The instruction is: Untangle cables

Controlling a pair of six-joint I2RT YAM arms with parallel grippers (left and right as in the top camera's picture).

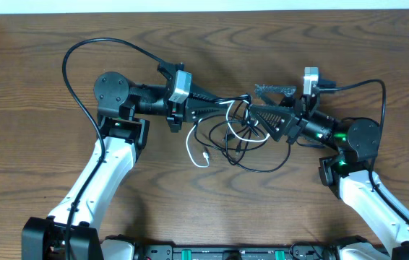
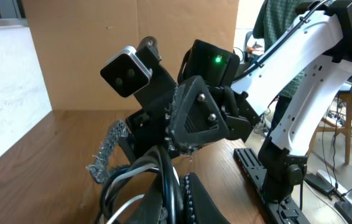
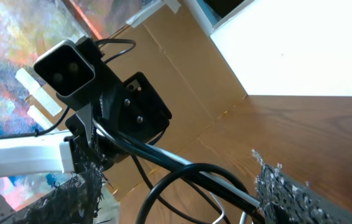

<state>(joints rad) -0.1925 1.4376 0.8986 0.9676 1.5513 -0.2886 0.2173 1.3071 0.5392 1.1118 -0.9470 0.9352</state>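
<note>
Gripping the cables [image 1: 237,137] with the left gripper [image 1: 233,103]; its fingers are clamping black strands at the tangle's upper-left edge.
I am seeing the right gripper [image 1: 259,102] standing at the tangle's upper-right edge, fingers spread wide, a black loop passing between them. The white cable [image 1: 192,153] is trailing from the tangle's lower-left side onto the table [image 1: 45,58].

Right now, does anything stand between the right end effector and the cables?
Nothing visible does. The right end effector has black cables running between its open jaws. The left end effector, shut on the same cables, faces it closely.
</note>
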